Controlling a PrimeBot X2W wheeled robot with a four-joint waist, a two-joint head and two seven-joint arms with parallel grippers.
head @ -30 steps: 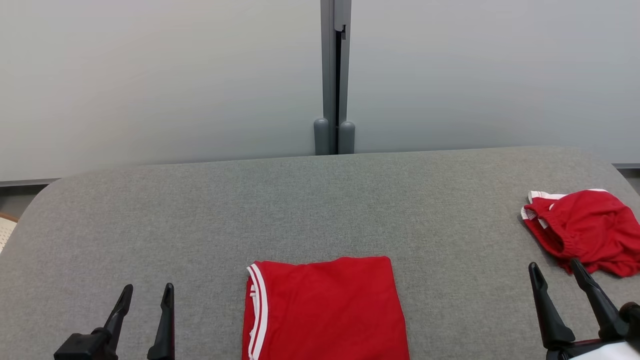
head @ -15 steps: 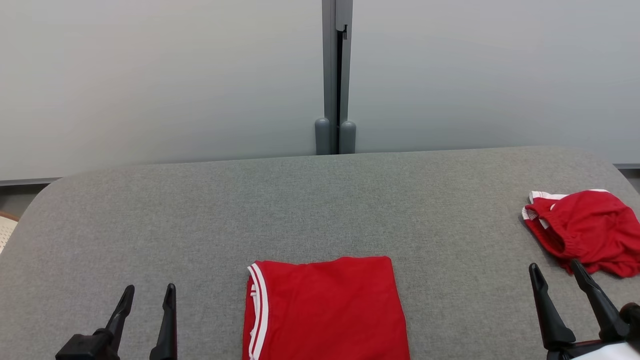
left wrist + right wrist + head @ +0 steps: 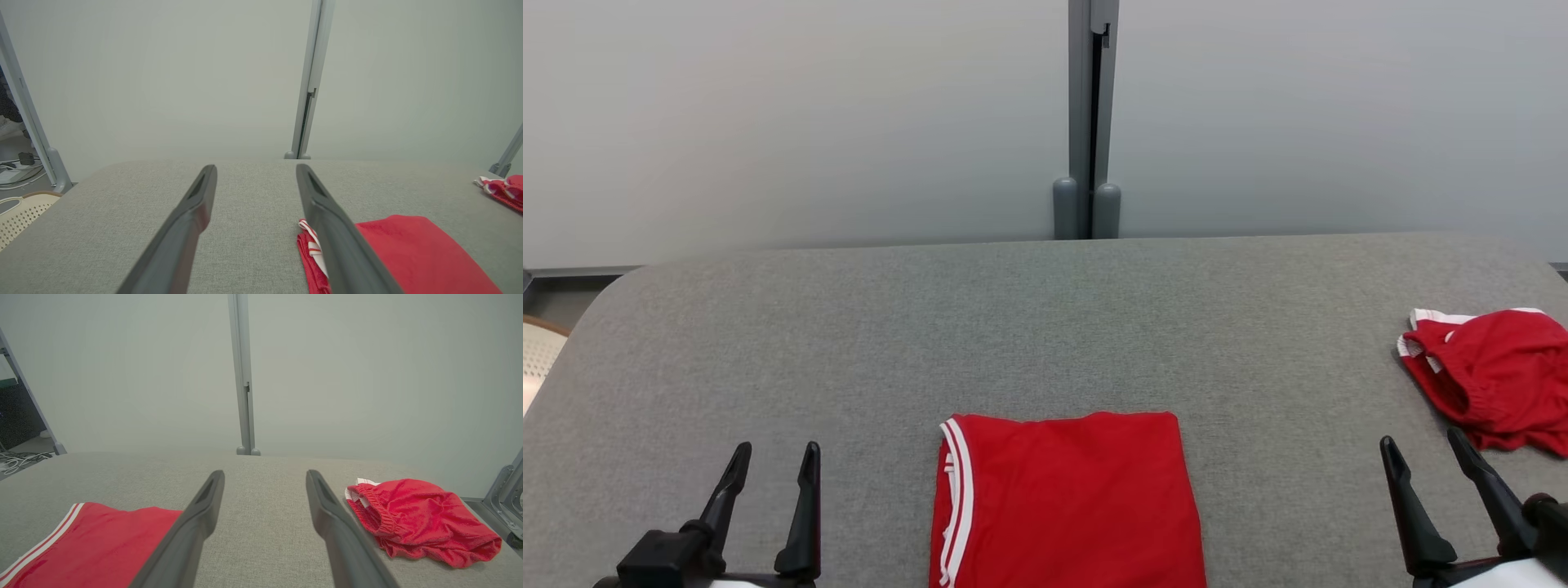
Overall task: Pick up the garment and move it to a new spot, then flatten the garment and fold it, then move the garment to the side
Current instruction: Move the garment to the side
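Observation:
A red garment [image 3: 1066, 498] with white trim lies folded flat on the grey table [image 3: 1045, 327], at the near edge in the middle. It also shows as a folded red garment [image 3: 408, 253] right of the left fingers and as a folded red garment [image 3: 94, 539] left of the right fingers. A second red garment [image 3: 1490, 380] lies crumpled at the table's right end, close beyond my right gripper [image 3: 1421, 441]; this crumpled garment [image 3: 421, 516] sits just right of my right gripper [image 3: 265, 474]. My left gripper [image 3: 776, 451] stands open and empty left of the folded piece. Both grippers are open, touching no cloth.
A grey partition post [image 3: 1088, 122] rises behind the table's far edge against pale wall panels. A cream perforated basket [image 3: 20, 212] stands off the table's left end, with cables [image 3: 12, 167] on the floor beyond it. A metal frame [image 3: 506, 490] stands past the right end.
The head camera has turned a little, so the whole picture has slid rightward. Both grippers stay open, and neither garment has moved on the table.

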